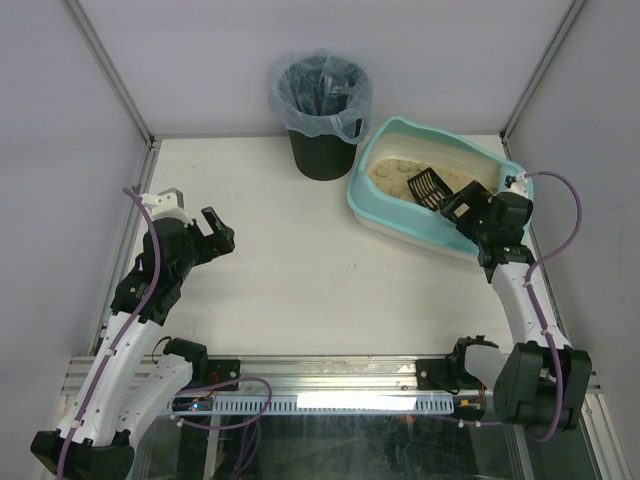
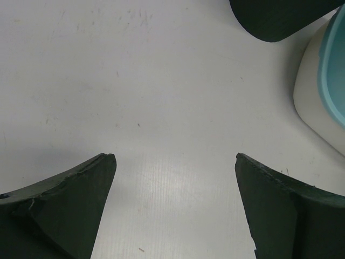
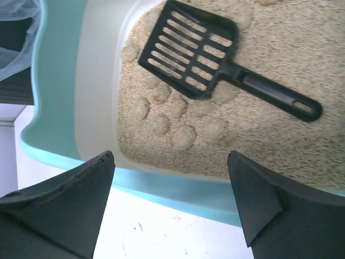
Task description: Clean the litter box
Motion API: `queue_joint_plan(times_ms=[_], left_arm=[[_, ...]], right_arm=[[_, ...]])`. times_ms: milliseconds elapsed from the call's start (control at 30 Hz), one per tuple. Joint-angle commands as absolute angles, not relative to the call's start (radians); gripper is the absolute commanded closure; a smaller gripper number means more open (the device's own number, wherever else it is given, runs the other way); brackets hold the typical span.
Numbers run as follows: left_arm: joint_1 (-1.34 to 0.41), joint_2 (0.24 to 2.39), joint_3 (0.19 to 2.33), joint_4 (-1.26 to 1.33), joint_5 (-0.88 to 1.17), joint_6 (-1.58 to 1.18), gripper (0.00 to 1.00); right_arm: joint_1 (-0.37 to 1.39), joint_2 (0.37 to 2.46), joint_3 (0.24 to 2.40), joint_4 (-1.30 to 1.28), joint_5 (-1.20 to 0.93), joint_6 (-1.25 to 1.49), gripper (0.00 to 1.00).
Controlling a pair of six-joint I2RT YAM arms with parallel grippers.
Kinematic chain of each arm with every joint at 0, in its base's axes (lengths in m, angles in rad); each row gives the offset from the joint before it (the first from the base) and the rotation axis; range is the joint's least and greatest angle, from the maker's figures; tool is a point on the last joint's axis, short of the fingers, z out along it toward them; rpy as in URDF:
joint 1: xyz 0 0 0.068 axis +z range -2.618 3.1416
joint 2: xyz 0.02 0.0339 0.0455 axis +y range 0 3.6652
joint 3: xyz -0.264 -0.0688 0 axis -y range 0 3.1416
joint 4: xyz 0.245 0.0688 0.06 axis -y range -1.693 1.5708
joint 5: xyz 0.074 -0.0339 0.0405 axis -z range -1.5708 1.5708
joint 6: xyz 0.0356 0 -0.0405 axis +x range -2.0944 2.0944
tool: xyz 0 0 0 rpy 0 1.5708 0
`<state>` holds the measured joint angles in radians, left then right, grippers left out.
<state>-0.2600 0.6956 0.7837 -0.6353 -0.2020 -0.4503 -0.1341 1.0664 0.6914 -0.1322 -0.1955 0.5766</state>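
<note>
Right wrist view: the right pincer [image 3: 171, 156] gapes released above the near rim of the litter box [image 3: 56, 91]. The scoop [image 3: 188, 51] lies on its clumpy litter, upper middle. From above, the litter box sits upper right beside the bin [image 1: 322, 150]. The left pincer [image 1: 215, 232], also released, hangs over the table [image 1: 300, 280] at left.

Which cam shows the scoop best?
Right wrist: the scoop lies close up on the litter, with its slotted head and whole handle clear. Top external shows it only small, inside the litter box. Left wrist misses it and catches just an edge of the box.
</note>
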Motion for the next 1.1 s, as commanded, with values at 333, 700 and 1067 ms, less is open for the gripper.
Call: queue_joint_plan(times_ms=[333, 700, 1067], left_arm=[[-0.253, 0.696, 0.822, -0.584, -0.184, -0.425, 0.01], [-0.253, 0.696, 0.822, -0.584, -0.183, -0.423, 0.01], [-0.253, 0.702, 0.822, -0.584, -0.182, -0.425, 0.01]], right_arm=[[0.102, 1.060, 0.579, -0.198, -0.178, 0.711, 0.11], [0.090, 1.163, 0.754, -0.321, -0.152, 0.572, 0.10], [0.300, 1.152, 0.675, -0.226, -0.152, 0.712, 0.11]])
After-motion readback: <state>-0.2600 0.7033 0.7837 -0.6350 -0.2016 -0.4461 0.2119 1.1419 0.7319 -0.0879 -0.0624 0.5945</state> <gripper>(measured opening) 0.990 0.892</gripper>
